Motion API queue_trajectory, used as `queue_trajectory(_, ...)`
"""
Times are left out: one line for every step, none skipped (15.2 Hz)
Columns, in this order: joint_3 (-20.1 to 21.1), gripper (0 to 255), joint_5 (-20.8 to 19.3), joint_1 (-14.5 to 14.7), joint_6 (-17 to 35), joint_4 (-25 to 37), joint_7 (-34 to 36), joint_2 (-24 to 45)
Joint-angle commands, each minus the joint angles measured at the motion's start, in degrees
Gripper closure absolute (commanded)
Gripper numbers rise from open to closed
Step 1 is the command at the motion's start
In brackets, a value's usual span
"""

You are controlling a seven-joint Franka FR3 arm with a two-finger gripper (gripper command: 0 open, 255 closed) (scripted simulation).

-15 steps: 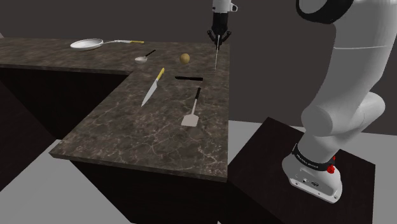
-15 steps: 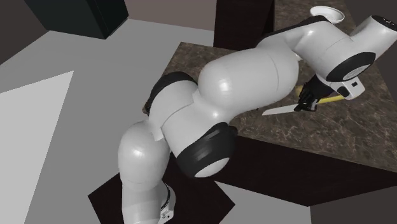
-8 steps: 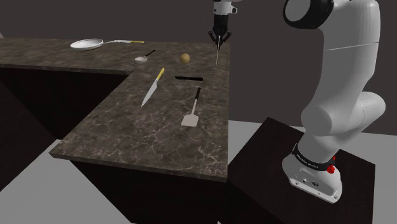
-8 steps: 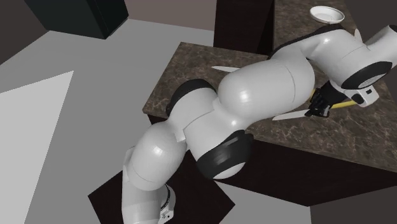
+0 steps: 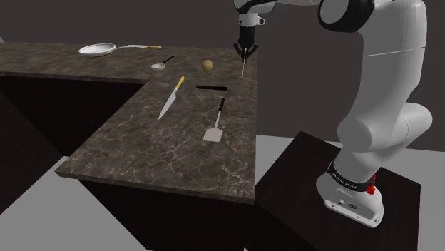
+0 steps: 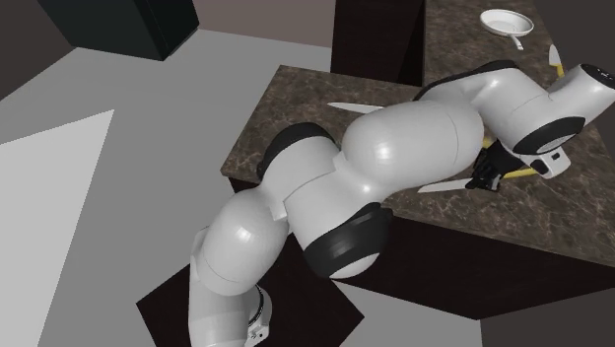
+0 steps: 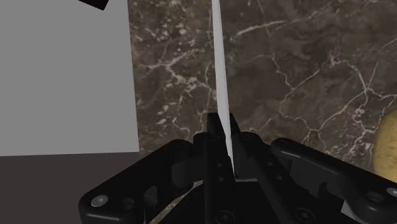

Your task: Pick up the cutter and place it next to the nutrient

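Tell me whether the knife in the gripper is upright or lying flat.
Lying flat: the knife is held level in the shut gripper, blade pointing sideways over the counter.

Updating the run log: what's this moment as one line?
gripper: shut on knife | blade: pointing sideways | position: above counter, near potato | placed: not yet

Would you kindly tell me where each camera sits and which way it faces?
Shoulder view: beside the stand, looking down across the marble-patterned counter; shows the arm and gripper holding a knife level.
Second exterior view: high behind the stand, looking down over the arm's white links at the counter.
Wrist view: on the hand, looking down across the blade at counter and potato; black fingers show.
Shared: both exterior views show the frying pan.
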Motion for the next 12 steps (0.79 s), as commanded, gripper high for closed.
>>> queue_trajectory(0.0,255,0.0,0.0,1.7,-2.1,-0.1,-0.1)
queue_trajectory(0.0,255,0.0,0.0,2.5,-2.7,-0.1,0.0)
queue_trajectory(0.0,255,0.0,-0.1,3.2,-3.4,-0.2,0.1)
queue_trajectory(0.0,255,0.0,-0.1,3.9,-4.0,-0.2,0.2)
queue_trajectory(0.0,255,0.0,-0.1,4.6,-4.6,-0.2,0.3)
queue_trajectory(-0.1,255,0.0,-0.1,5.3,-5.2,-0.2,0.4)
queue_trajectory(-0.1,255,0.0,-0.1,6.1,-5.8,-0.3,0.5)
queue_trajectory(-0.1,255,-0.1,-0.1,6.7,-6.3,-0.3,0.7)
queue_trajectory(-0.1,255,-0.1,-0.1,7.4,-6.9,-0.3,0.8)
queue_trajectory(-0.1,255,-0.1,-0.1,8.0,-7.3,-0.3,1.0)
queue_trajectory(-0.1,255,-0.1,-0.1,8.0,-7.3,-0.3,1.0)
queue_trajectory(-0.1,255,-0.1,-0.1,8.0,-7.3,-0.3,1.0)
